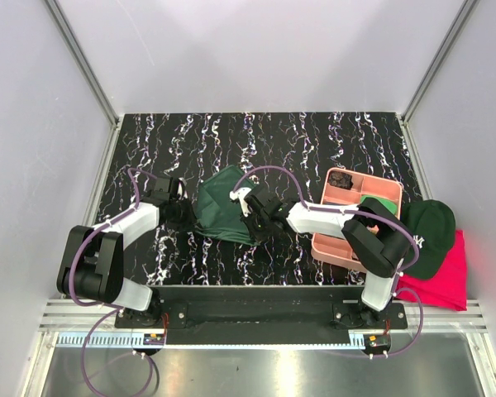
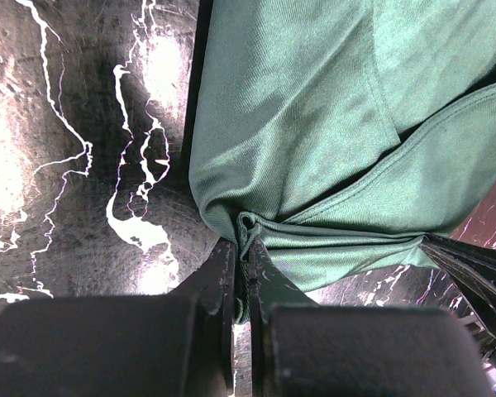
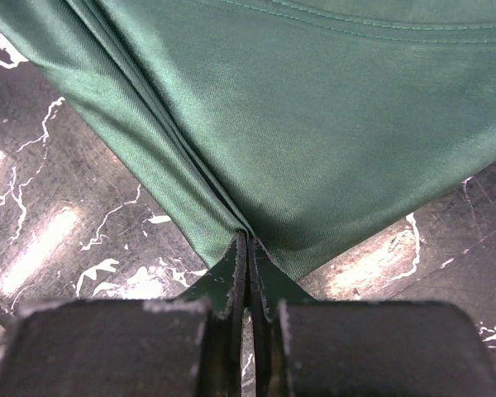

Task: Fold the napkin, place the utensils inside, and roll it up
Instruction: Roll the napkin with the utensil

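The dark green napkin (image 1: 223,203) lies bunched on the black marbled table between my two grippers. My left gripper (image 1: 190,217) is at its left edge. In the left wrist view this gripper (image 2: 246,241) is shut on a gathered fold of the napkin (image 2: 314,124). My right gripper (image 1: 250,222) is at the cloth's near right corner. The right wrist view shows it (image 3: 248,244) shut on a pinched corner of the napkin (image 3: 314,124), with the fabric fanning away from the tips. The utensils are hidden from view.
A pink tray (image 1: 326,248) sits right of the napkin under my right arm, with a dark lump (image 1: 341,178) and a bright green swatch (image 1: 382,203) in it. A dark green cap (image 1: 430,231) rests on a pink-red cloth (image 1: 446,281) at the far right.
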Controlling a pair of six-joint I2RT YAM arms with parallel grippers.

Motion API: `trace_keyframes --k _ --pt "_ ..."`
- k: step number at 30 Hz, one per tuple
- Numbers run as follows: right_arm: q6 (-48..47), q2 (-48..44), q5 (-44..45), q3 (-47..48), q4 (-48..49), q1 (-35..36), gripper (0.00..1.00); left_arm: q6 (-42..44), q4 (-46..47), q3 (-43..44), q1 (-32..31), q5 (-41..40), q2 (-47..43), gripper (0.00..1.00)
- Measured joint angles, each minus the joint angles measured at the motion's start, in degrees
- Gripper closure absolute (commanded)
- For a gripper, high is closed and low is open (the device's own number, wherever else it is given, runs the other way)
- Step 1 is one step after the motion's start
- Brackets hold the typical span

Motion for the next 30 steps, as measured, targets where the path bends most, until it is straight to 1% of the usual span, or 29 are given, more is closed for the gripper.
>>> trace_keyframes --k 1,2,4,5,9,10,12,14,18,19,21,24,26,30 --pt "0.02 0.0 0.13 0.02 -0.04 0.0 0.92 -0.02 0.0 0.0 0.0 0.0 0.0 1.0" --pt "0.0 0.0 0.48 0.09 -0.15 0.02 0.84 -0.02 0.0 0.0 0.0 0.0 0.0 1.0" --pt "-0.09 0.0 1.36 0.42 -0.68 0.04 0.73 -0.02 0.0 0.0 0.0 0.07 0.0 1.0" --pt "-0.22 -0.04 1.75 0.7 -1.31 0.04 0.59 -0.02 0.0 0.0 0.0 0.11 0.0 1.0" --pt "-1.51 -2.19 4.44 1.07 -4.66 0.52 0.36 -0.02 0.0 0.09 0.0 0.33 0.44 1.0" --pt "-2.67 -3.61 6.21 1.16 -5.73 1.25 0.33 -0.02 -0.02 0.2 0.0 0.33 0.74 1.0" --pt "-4.22 -5.99 9.09 1.46 -5.9 3.45 0.3 0.0 -0.11 0.48 0.02 0.33 1.18 1.0" --pt "-6.99 -8.39 13.97 1.51 -3.13 8.17 0.3 0.0 -0.33 0.76 0.02 0.35 1.4 1.0" --pt "-12.37 -7.98 21.51 0.66 8.48 18.43 0.31 0.04 -1.18 1.84 0.11 0.55 2.32 1.0" --pt "-14.12 -6.64 23.58 0.26 12.35 20.87 0.31 0.07 -1.42 2.16 0.13 0.68 2.67 1.0" --pt "-16.81 -3.43 26.12 0.0 17.77 23.45 0.32 0.15 -1.62 2.51 0.17 0.92 3.15 1.0" --pt "-21.22 2.78 30.01 -0.17 24.55 25.75 0.35 0.22 -1.92 2.82 0.2 1.11 3.41 1.0" --pt "-24.04 6.8 32.0 -0.2 27.41 26.43 0.37 0.24 -2.08 2.99 0.24 1.11 3.41 1.0" --pt "-28.0 10.36 34.18 -0.15 31.69 26.47 0.42 0.24 -2.38 3.1 0.28 1.09 3.41 1.0"
